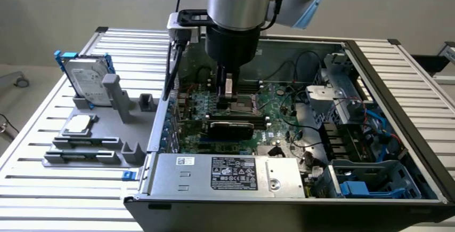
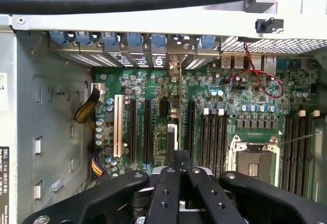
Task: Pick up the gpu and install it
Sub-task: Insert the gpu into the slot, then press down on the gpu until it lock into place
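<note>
One card matters. In the exterior view the gpu (image 1: 229, 129) stands on edge in the motherboard (image 1: 281, 101), mid-case, with the gripper (image 1: 231, 104) just above it, fingers drawn together. It is probably light, stiff and fragile, best pinched along its bare top edge. The power supply label (image 1: 242, 174) is too small to read.

In the wrist view the closed gripper (image 2: 178, 163) sits over the edge-on gpu (image 2: 172, 134); it does not pinch the card. A sticker (image 2: 4, 155) seems to read DELL.

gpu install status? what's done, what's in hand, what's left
Done: the hand is down inside the open case, over the motherboard's expansion slots. In hand: nothing; it is shut, and a thin card edge, likely the gpu, runs on from below the fingers toward the case rear. Left: fully seated or not cannot be told, so the install is unconfirmed.
</note>
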`<state>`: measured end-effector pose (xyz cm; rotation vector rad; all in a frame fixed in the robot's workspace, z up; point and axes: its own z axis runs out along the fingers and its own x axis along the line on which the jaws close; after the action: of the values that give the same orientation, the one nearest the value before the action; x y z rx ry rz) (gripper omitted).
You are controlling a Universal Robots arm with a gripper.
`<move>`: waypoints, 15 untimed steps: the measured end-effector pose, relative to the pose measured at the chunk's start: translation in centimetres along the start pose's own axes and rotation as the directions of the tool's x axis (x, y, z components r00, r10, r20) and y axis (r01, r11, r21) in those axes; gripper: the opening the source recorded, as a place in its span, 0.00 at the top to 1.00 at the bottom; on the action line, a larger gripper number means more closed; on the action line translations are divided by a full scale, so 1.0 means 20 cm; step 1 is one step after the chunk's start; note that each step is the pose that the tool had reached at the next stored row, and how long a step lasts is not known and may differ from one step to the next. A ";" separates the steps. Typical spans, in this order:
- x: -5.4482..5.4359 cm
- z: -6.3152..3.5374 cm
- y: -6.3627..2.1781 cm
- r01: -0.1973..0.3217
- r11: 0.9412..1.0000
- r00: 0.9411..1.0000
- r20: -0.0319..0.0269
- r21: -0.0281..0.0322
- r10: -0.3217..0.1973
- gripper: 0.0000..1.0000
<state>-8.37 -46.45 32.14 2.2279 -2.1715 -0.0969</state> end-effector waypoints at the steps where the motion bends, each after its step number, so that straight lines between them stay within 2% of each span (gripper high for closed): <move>1: 0.00 0.000 0.000 0.000 1.000 1.000 0.000 0.000 0.000 0.89; 11: 0.00 0.001 -0.001 0.000 1.000 1.000 0.000 0.000 0.000 0.89; 15: -0.01 0.030 -0.004 0.000 1.000 1.000 0.002 0.000 0.000 0.89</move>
<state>-8.34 -46.30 31.55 2.2291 -2.1724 -0.0992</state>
